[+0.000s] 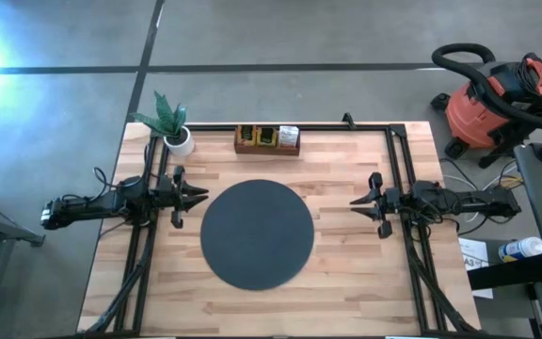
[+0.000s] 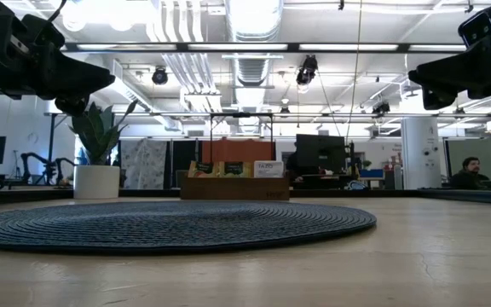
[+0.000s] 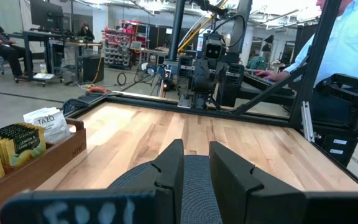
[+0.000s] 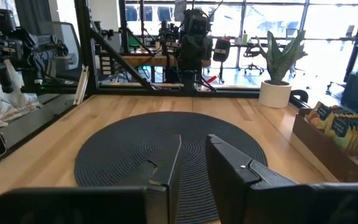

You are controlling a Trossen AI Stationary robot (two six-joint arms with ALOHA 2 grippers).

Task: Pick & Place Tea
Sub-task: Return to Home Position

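step: return to home, looks all but done; the only tea in view sits in the organizer
left gripper (image 1: 199,195): raised over the left edge of the black round mat (image 1: 257,235), pointing across the desk (image 1: 365,282) at the other arm; fingers (image 3: 169,165) a narrow gap apart, holding nothing
right gripper (image 1: 356,201): raised near the mat's right edge, facing the left one; fingers (image 4: 229,165) also a narrow gap apart, empty
tea (image 1: 267,137): packets in the wooden organizer (image 1: 243,148) at mid back edge of desk, near the potted plant (image 1: 175,132), well apart from both grippers
tea axis: packets stand on edge, flat faces toward the desk front in the low view; yellow ones show in the wrist views; organizer long axis runs left-right along the back edge
next move: judged, arms only need to settle into rest; no grasp needed
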